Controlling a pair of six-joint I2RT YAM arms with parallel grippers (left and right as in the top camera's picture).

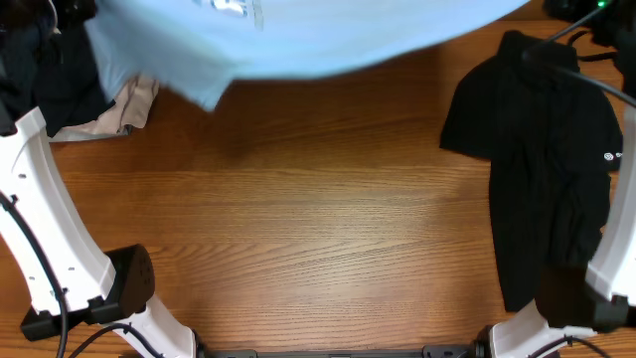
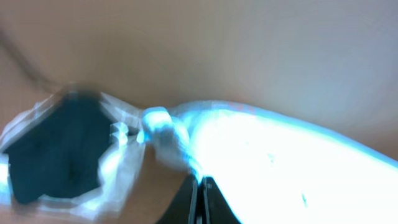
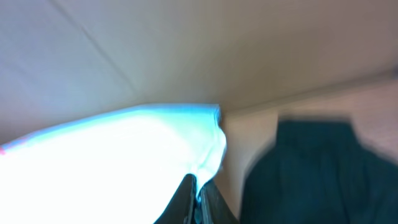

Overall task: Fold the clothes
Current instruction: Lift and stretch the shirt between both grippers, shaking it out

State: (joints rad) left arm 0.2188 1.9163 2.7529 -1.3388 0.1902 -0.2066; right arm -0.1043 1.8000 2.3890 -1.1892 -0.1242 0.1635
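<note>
The light blue shirt point(image 1: 298, 35) hangs stretched over the counter point(image 1: 298, 229) at 12 o'clock — left hand point(image 2: 200, 182) pinched tight on one edge; right hand point(image 3: 198, 182) pinched on the other; a black shirt point(image 1: 542, 149) lies at 3 o'clock.

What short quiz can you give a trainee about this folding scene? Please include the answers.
1. True or false: the left gripper and the right gripper both pinch the light blue shirt.
2. Fill in: the beige garment lies at the far ____ corner of the table.
3. Which garment lies on the right side of the table? A light blue shirt; B black shirt; C beige garment.
Key: 1 true; 2 left; 3 B.
</note>
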